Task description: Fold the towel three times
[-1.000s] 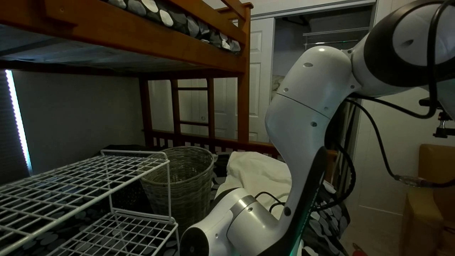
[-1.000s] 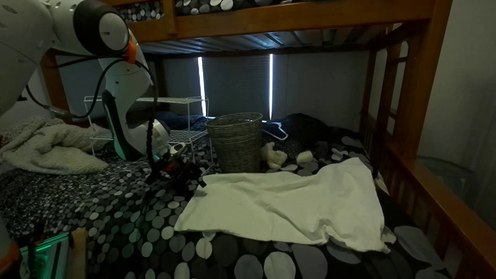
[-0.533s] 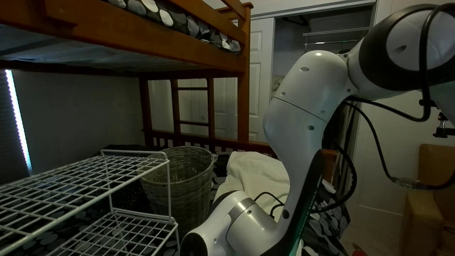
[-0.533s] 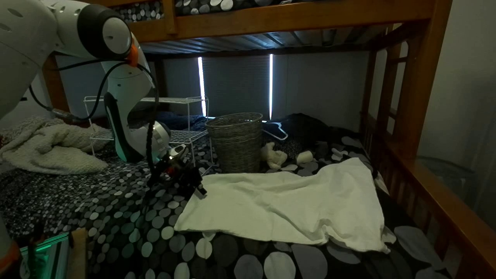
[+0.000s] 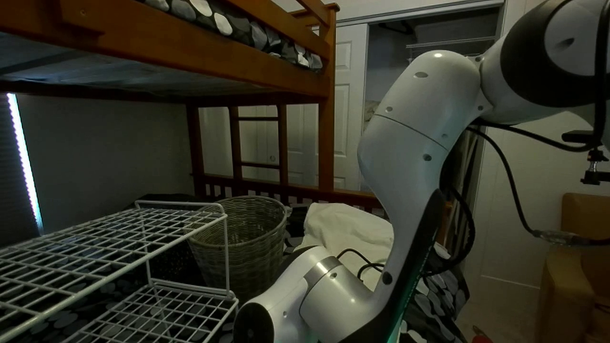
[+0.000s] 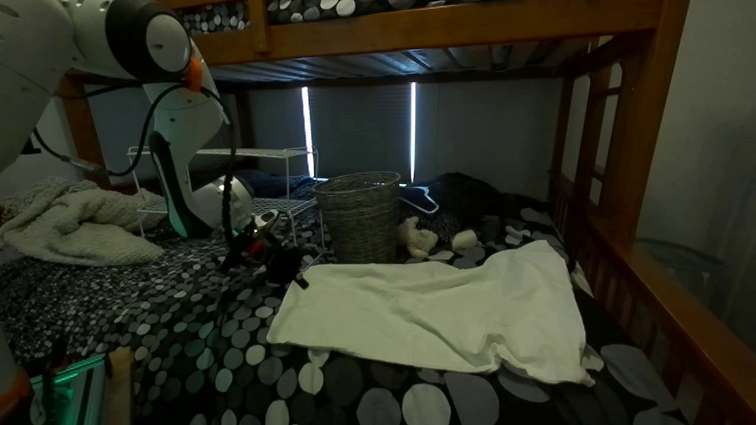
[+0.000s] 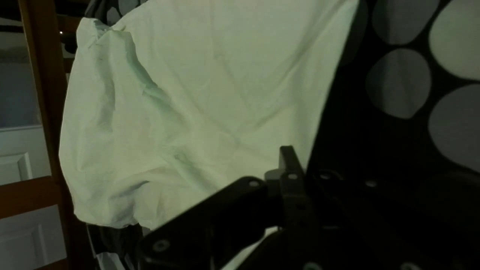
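Gripping, yes: claw (image 6: 302,281) clenched on the thin edge of the towel (image 6: 413,313) at its ten o'clock | towel soft, cream, rippled, spread across the dotted bedspread (image 6: 331,389) | round woven basket (image 6: 360,218) at eleven o'clock

Rough, matt on the tall round grey-brown wicker basket (image 6: 360,227). Soft, matt, creased on the cream cloth towel (image 6: 413,316) in front of the basket; matt on the black dotted cloth bedcover (image 6: 354,392) under it. Smooth on the white metal-wire shelf (image 5: 147,259) beside the basket; glossy on the white plastic-looking robot arm (image 5: 414,126); faintly shiny on the orange-brown wooden bunk frame (image 6: 460,26) above.
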`<action>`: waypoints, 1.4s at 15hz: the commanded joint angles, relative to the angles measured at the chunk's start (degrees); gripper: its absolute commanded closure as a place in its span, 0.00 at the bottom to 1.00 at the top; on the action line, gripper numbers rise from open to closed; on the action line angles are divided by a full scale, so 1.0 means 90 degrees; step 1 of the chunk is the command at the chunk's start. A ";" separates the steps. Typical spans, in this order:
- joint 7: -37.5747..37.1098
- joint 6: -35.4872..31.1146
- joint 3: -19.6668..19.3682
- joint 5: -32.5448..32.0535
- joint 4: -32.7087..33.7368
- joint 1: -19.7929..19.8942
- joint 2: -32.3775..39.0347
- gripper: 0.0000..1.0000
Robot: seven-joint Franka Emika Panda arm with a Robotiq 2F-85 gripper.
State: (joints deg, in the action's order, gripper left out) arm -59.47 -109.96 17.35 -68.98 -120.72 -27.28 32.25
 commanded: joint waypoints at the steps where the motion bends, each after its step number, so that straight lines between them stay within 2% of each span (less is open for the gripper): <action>1: 0.0483 -0.0321 0.0299 0.0225 -0.0666 0.0201 -0.0896 1.00; 6: 0.1481 -0.1145 0.0741 0.0563 -0.1168 0.0239 -0.1930 1.00; 14: 0.3094 -0.2873 0.1108 0.1128 -0.1232 0.0041 -0.2443 1.00; 18: 0.3880 -0.3131 0.1016 0.2199 -0.1710 0.0238 -0.2929 1.00; 21: 0.4333 -0.2864 0.0785 0.3285 -0.2351 0.0477 -0.3634 1.00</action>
State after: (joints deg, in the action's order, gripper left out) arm -24.48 -135.68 26.09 -47.62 -134.22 -25.11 7.93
